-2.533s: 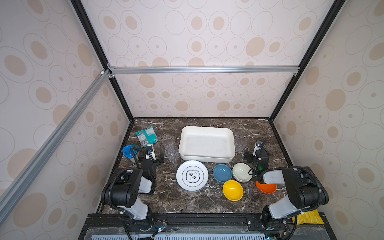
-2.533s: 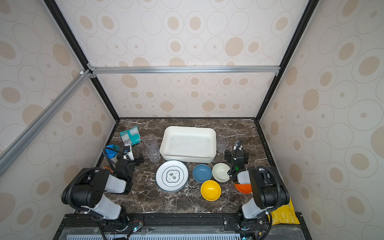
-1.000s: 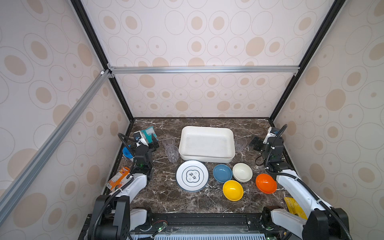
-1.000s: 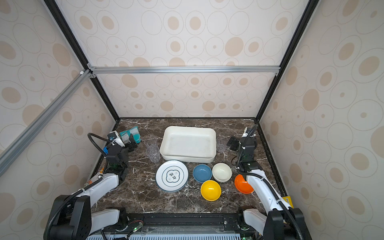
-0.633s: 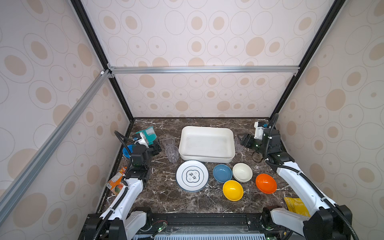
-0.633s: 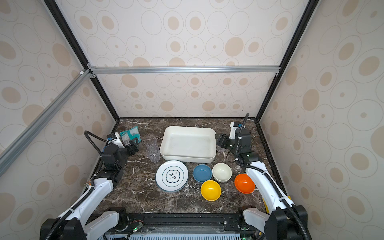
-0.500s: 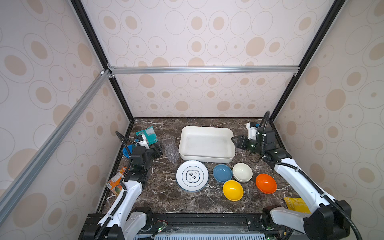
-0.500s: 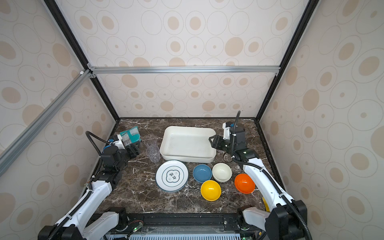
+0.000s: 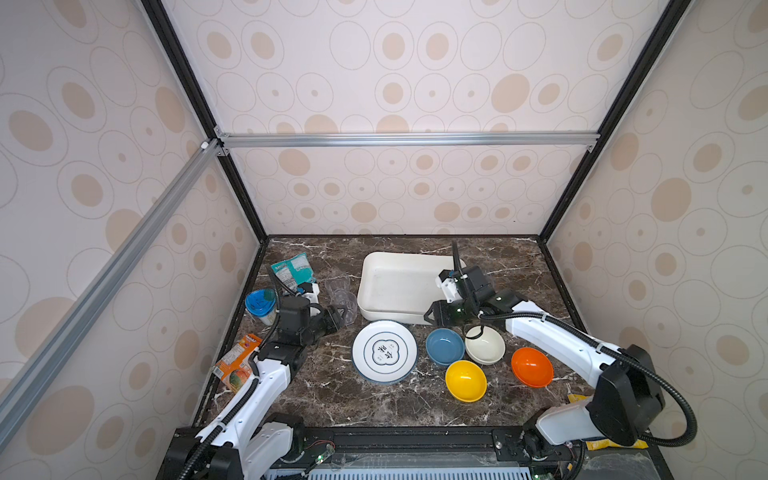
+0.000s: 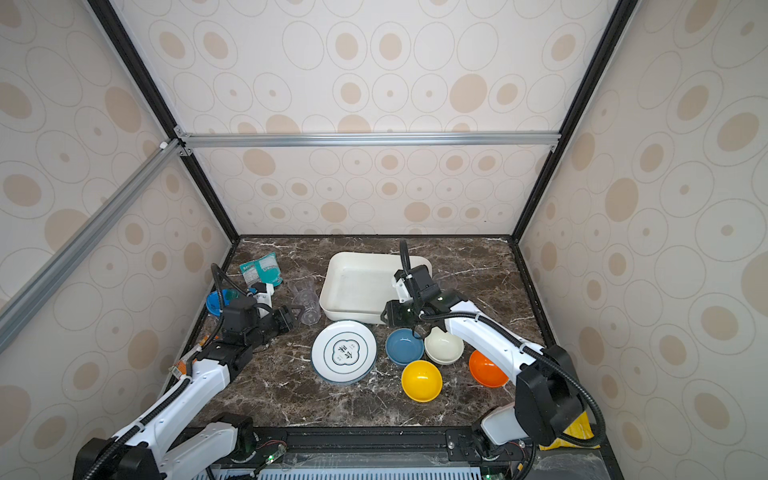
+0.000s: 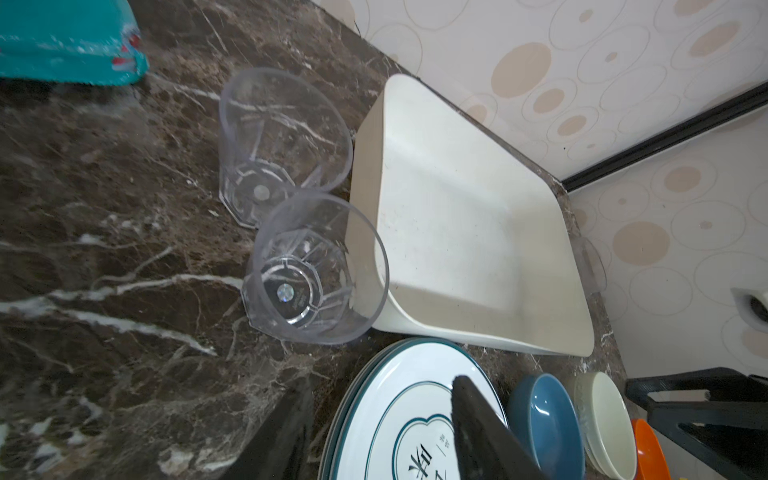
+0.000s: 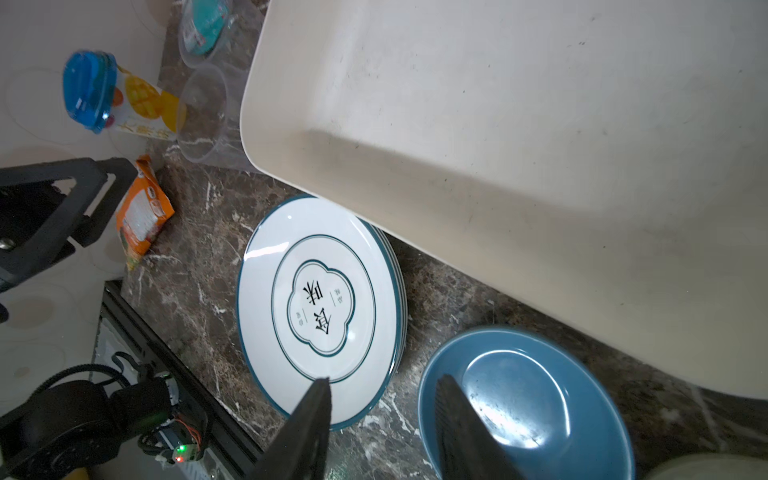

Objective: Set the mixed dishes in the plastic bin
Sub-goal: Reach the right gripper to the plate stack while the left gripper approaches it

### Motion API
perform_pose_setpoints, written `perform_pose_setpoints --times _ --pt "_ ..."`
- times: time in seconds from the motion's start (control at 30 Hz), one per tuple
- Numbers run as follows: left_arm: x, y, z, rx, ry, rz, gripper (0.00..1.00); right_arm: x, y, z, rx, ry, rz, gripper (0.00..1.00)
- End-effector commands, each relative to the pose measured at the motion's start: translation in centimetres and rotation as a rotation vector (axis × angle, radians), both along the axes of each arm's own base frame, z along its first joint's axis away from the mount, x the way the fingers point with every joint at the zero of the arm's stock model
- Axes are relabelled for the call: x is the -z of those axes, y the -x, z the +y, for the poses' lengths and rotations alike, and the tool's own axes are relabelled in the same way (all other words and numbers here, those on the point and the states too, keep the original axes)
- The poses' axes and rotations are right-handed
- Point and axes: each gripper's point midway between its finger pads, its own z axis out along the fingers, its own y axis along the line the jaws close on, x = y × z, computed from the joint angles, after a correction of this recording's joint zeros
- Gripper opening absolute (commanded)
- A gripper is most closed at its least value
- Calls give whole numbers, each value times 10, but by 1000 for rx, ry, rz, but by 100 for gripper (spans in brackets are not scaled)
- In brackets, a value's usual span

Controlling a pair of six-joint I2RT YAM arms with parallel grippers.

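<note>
While both arms have swung out from the front rail over the last couple of secs, nothing is loaded yet. In both top views the left gripper (image 9: 340, 319) (image 10: 293, 316) now sits just short of the clear cups (image 9: 345, 297), and the right gripper (image 9: 436, 318) (image 10: 392, 318) is just above the blue bowl (image 9: 444, 347), w/ the plastic bin (image 9: 399, 286) directly behind it, empty. Left wrist: jaws narrowed to approx half, holding nothing, nearer cup (image 11: 316, 266) ahead, plates (image 11: 395, 415) beneath. Right wrist: jaws likewise part-closed and empty. They seem to straddle the plate and the bowl's near edge, well above both, no contact. Likely first pickups are imminent.
</note>
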Motion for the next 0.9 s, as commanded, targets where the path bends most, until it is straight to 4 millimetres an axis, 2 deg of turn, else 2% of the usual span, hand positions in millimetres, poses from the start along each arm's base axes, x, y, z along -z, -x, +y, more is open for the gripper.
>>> perform_pose_setpoints --times 0.0,0.13,0.23,0.47,0.87 --pt "22 14 -11 22 10 87 52 10 10 7 -42 61 24 43" --pt "42 23 -19 24 2 139 50 20 15 19 -70 73 42 41" --pt "50 26 -25 32 20 154 49 29 17 25 -92 97 56 40" --pt "72 36 -26 34 -1 214 48 51 24 32 -126 165 88 38" --pt "87 39 -28 42 2 247 47 76 28 35 -137 248 124 36"
